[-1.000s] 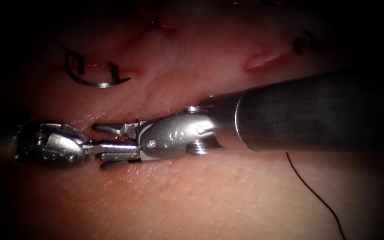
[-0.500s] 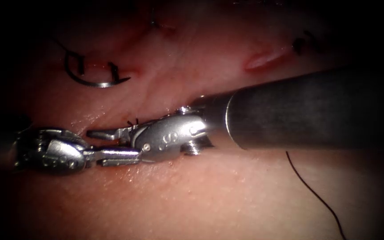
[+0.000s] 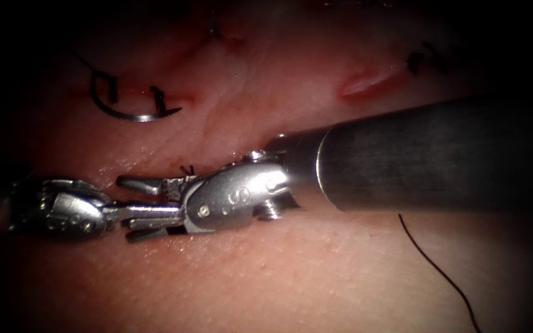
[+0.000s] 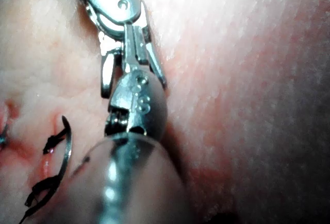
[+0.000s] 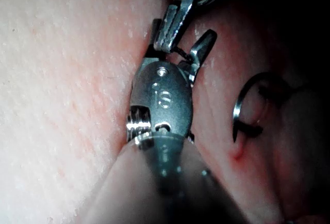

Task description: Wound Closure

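Low beside the cut, your silver right hand [image 3: 126, 208] is spreading open again around your clenched left hand [image 3: 177, 213], so it is gripping nothing. What the left is clamping, you cannot tell. Your curved steel needle [image 3: 137, 116] is lying unheld on the pink tissue [image 3: 279, 277], upper left.

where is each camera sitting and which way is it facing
Endoscope: above and in front of the tissue, looking down. The left gripper enters from the left, shut, with nothing seen in it. The right gripper enters from the right, open and empty, straddling it.
Left wrist: rides the left arm, looking along its shaft at its gripper.
Right wrist: rides the right arm, looking along its shaft at its gripper.
Shared: all three show both grippers and the needle, held by neither. Whether it is in the tissue is unclear.
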Controlling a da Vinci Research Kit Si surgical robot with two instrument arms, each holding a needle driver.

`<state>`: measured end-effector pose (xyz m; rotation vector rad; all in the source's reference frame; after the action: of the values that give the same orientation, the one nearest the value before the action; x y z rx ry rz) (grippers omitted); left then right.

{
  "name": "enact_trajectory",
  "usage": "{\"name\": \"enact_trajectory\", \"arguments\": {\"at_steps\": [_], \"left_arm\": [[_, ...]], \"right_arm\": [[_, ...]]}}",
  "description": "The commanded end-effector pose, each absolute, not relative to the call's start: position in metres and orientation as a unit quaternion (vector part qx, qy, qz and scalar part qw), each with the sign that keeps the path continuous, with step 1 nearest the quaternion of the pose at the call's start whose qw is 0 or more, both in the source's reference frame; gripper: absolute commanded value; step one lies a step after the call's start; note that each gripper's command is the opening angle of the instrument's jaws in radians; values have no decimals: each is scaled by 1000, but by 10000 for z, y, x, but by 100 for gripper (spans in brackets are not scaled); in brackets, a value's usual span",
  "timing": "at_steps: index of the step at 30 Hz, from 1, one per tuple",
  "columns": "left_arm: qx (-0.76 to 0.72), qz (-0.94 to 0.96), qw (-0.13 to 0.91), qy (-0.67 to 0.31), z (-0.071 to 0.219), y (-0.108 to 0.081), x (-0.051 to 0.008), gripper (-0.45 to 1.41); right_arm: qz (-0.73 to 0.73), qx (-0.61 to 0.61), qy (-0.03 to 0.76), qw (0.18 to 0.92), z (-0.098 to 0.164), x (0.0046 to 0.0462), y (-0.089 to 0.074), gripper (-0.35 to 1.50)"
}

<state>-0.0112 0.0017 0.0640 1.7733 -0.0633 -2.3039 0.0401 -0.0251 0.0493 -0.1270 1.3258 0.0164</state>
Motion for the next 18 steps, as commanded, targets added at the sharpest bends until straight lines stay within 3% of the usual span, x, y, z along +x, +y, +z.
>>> {"name": "enact_trajectory", "arguments": {"at_steps": [1, 11, 18], "left_arm": [[600, -791, 115, -24, 644, 23, -112, -45], [482, -869, 54, -102, 657, 67, -60, -45], [454, -887, 42, -72, 704, 49, -35, -45]], "right_arm": [[11, -61, 611, 789, 495, 398, -250, 147], [42, -74, 566, 820, 477, 306, -255, 147], [65, -80, 532, 840, 466, 253, -256, 147]]}}
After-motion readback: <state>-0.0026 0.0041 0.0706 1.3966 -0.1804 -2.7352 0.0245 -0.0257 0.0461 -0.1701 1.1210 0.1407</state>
